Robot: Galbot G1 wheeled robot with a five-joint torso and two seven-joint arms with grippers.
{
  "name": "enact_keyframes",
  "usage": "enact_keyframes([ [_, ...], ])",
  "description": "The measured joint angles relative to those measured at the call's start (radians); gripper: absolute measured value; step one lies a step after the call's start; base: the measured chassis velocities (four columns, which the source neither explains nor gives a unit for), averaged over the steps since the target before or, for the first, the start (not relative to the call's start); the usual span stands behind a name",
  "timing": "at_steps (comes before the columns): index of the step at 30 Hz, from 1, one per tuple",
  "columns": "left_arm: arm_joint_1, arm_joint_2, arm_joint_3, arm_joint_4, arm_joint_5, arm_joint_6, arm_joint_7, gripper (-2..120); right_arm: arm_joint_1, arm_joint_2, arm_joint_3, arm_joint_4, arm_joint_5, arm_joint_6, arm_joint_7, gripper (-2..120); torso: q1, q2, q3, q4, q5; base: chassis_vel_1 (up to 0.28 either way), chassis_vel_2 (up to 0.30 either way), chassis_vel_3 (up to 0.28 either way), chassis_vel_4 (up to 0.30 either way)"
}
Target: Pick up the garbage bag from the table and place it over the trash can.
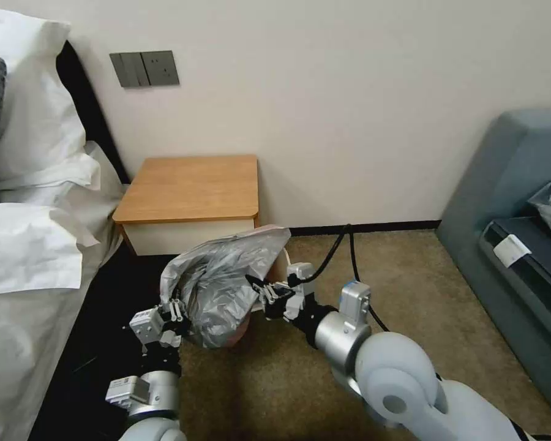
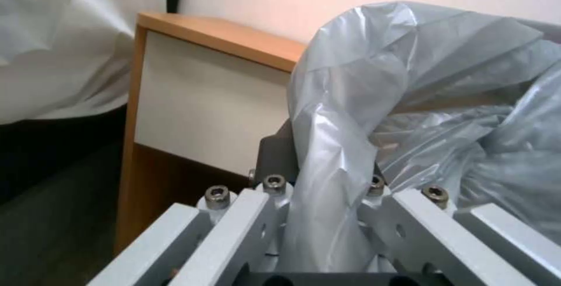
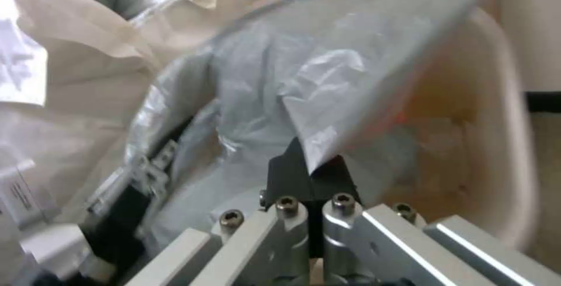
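The silvery-grey garbage bag [image 1: 223, 278] hangs stretched between my two grippers, low in front of the table [image 1: 190, 184]. My left gripper [image 1: 172, 311] is shut on the bag's near-left edge; in the left wrist view the garbage bag [image 2: 420, 80] runs down between the fingers of that gripper [image 2: 318, 180]. My right gripper [image 1: 262, 293] is shut on the bag's right edge; in the right wrist view the gripper [image 3: 313, 172] pinches a fold of the garbage bag [image 3: 304, 71]. The cream trash can [image 3: 502, 137] sits under the bag, mostly covered; a bit of the trash can [image 1: 239, 334] peeks out below.
A bed with white linen [image 1: 30, 257] stands close on the left. A grey sofa [image 1: 514, 202] is at the right. The wall is right behind the table. A black cable [image 1: 349, 245] trails over the brown carpet [image 1: 422, 288].
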Motion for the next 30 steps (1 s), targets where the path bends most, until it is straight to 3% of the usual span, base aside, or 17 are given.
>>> enact_keyframes([
  [30,-0.038,0.021,-0.015,-0.045,-0.149,0.050,-0.028,7,-0.241,-0.061,0.232,0.057,-0.123,0.010,-0.096,0,0.000,0.000,0.000,0.0000,-0.0001,0.000,0.000,0.000,0.000],
])
